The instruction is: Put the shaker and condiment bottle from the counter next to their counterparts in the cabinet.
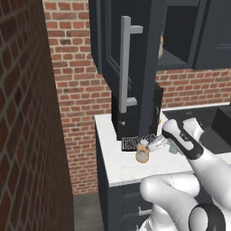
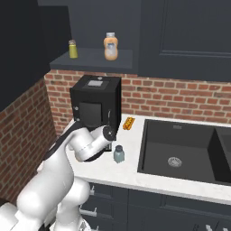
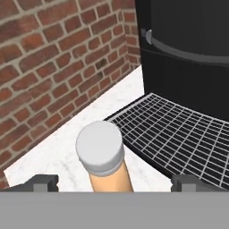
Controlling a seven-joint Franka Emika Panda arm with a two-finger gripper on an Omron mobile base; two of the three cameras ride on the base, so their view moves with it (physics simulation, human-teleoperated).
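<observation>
A white, faintly marbled stone counter (image 1: 118, 167) runs along a red brick wall (image 1: 76, 85) over dark navy base cabinets. On it, near the front, stands the squat orange condiment bottle with a pale cream cap (image 3: 106, 162), just in front of the wire grille tray (image 3: 179, 134) of a black boxy coffee machine (image 2: 95, 104). In the hand view the bottle sits between the two dark fingertips of the hand (image 3: 114, 182), which stand wide apart on either side of it and do not appear to touch it, so the hand is released and grips nothing. In the left base view the same bottle (image 1: 142, 151) shows just beside the white arm's wrist. The small pale grey-teal translucent shaker with a darker grey cap (image 2: 119, 154) stands upright on the counter to the right of the arm, between the coffee machine and the dark sink basin (image 2: 180, 151). A small orange object (image 2: 128, 122) lies farther back by the wall; what it is I cannot tell. Above, the tall dark navy wall cabinet (image 1: 149, 36) has its door with a long grey bar handle (image 1: 125, 63) swung open, and on its shelf (image 2: 90, 57) stand a slim yellowish jar (image 2: 72, 49) and a second orange bottle (image 2: 110, 46), well apart.
</observation>
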